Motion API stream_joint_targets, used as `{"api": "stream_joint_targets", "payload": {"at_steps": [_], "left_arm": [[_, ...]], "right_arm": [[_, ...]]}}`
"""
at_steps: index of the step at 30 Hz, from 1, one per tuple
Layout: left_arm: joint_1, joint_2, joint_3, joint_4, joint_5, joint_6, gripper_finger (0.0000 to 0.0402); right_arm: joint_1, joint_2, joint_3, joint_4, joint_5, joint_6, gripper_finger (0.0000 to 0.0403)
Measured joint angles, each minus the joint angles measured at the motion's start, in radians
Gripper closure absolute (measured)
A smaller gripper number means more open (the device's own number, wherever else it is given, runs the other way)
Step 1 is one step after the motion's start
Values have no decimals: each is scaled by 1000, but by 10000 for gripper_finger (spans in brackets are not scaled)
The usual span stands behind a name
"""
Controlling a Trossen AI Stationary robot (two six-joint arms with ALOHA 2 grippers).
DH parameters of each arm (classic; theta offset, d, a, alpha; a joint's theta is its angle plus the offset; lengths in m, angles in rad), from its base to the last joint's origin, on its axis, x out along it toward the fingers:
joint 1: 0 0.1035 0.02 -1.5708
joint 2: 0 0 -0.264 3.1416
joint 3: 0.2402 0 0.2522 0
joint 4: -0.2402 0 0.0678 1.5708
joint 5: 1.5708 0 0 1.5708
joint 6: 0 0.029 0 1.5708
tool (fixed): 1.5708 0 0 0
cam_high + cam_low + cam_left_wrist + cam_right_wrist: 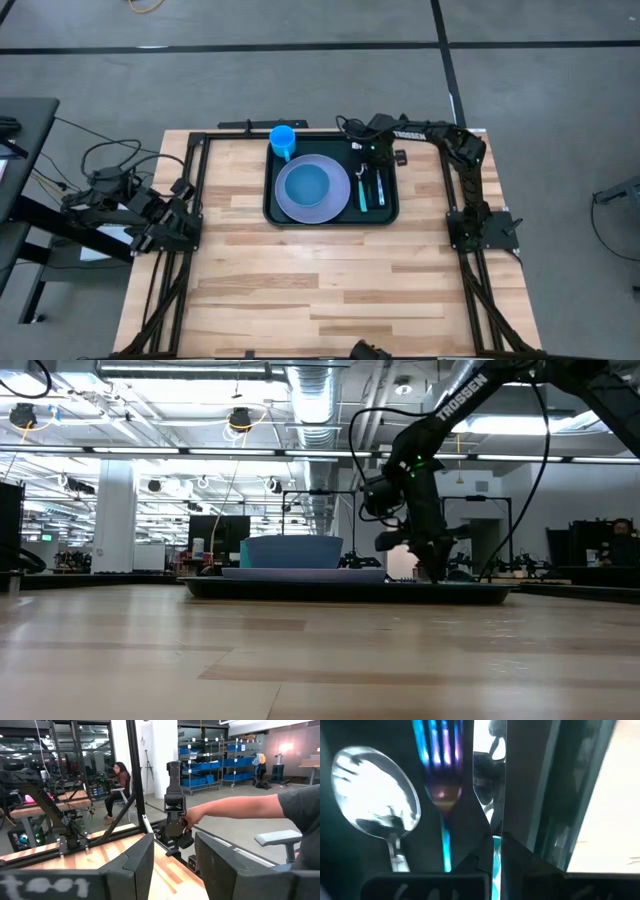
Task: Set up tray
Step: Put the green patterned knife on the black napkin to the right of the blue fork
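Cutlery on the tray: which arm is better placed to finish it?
Right. Its gripper is down over the cutlery on the tray, fingers around the knife. The left gripper waits at the table's left edge, far off.

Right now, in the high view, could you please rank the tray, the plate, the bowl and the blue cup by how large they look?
1. Tray
2. Plate
3. Bowl, sitting on the plate
4. Blue cup, at the tray's far corner

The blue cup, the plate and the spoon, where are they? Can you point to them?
blue cup [283, 138]: high view, on its open top.
plate [312, 190]: high view, on its middle.
spoon [376, 792]: right wrist view, on its shiny bowl.
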Motion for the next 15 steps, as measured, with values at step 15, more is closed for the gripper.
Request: {"api": "stream_joint_targets", "payload": {"at_steps": [15], "left_arm": [[0, 0, 0, 0, -2, 0, 269]], "right_arm": [[0, 1, -45, 50, -35, 22, 355]]}}
